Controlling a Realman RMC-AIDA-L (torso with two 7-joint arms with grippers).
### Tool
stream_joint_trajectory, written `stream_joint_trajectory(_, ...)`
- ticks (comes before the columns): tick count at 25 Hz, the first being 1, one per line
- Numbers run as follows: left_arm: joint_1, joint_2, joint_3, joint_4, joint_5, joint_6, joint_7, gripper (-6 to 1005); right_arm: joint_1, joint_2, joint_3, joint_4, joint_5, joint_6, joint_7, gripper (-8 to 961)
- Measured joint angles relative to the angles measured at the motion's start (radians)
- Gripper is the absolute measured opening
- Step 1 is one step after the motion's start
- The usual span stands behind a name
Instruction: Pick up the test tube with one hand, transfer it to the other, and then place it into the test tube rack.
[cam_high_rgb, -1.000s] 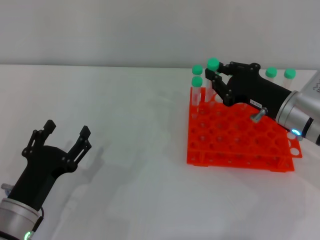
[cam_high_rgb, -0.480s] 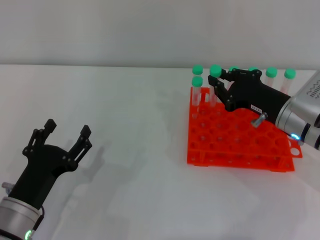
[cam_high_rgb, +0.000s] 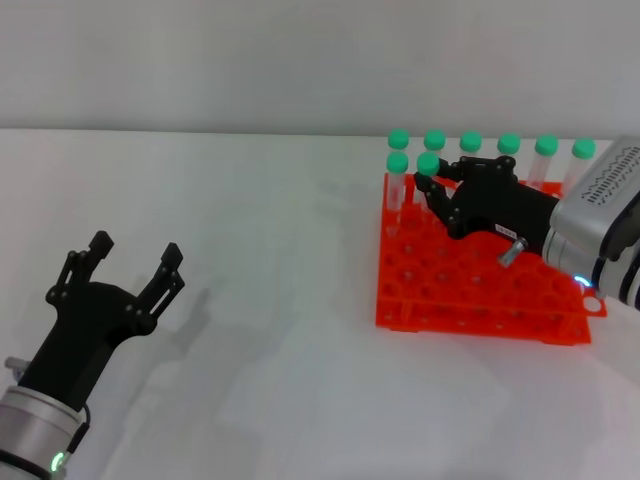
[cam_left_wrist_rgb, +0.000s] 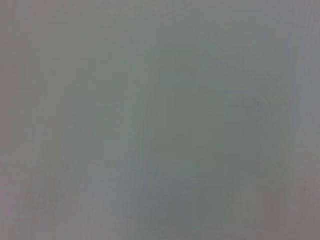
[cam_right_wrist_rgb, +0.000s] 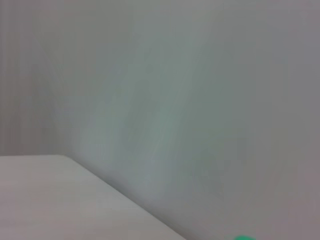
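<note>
Head view gives you nearly everything: the rack sits on the white table, and your right gripper reaches over its far corner on the left-gripper side, fingers set on either side of a green-capped tube. You can see that tube upright in a second-row hole, just beside another tube at the rack's corner. Whether the fingers are pressing the tube or merely standing either side of it, you cannot tell from here. Behind them, along the rack's far edge, six more capped tubes stand in a row. Your left gripper is well apart from the rack, low over bare table, its forked fingers spread wide with nothing between them. Left wrist view shows you only a flat grey blur, so it adds nothing about that gripper or the rack. Right wrist view is almost as bare: a pale wall, a slanted edge of the table, and a sliver of one green cap at the frame's edge. You cannot tell from it which tube that cap belongs to, and it shows none of the gripper's fingers, so the grip on the tube stays unsettled.
</note>
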Motion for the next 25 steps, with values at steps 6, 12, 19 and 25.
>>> stream_joint_trajectory(6,-0.010,0.000,0.000,0.000,-0.001,0.000,-0.001,886,-0.007,0.000,0.006,-0.001,0.009,0.002,0.004,322)
stream_joint_trajectory(12,-0.014,0.000,0.000,-0.001,-0.006,0.000,-0.003,886,-0.049,-0.002,0.021,-0.049,0.009,0.002,0.024,421)
stream_joint_trajectory(19,-0.012,0.000,0.000,-0.005,-0.045,0.001,-0.002,886,-0.185,-0.011,0.096,-0.175,0.003,-0.011,0.021,672)
stream_joint_trajectory(25,-0.022,0.002,0.000,-0.016,-0.077,0.005,0.000,886,-0.285,-0.003,0.264,-0.183,0.008,-0.067,-0.037,806)
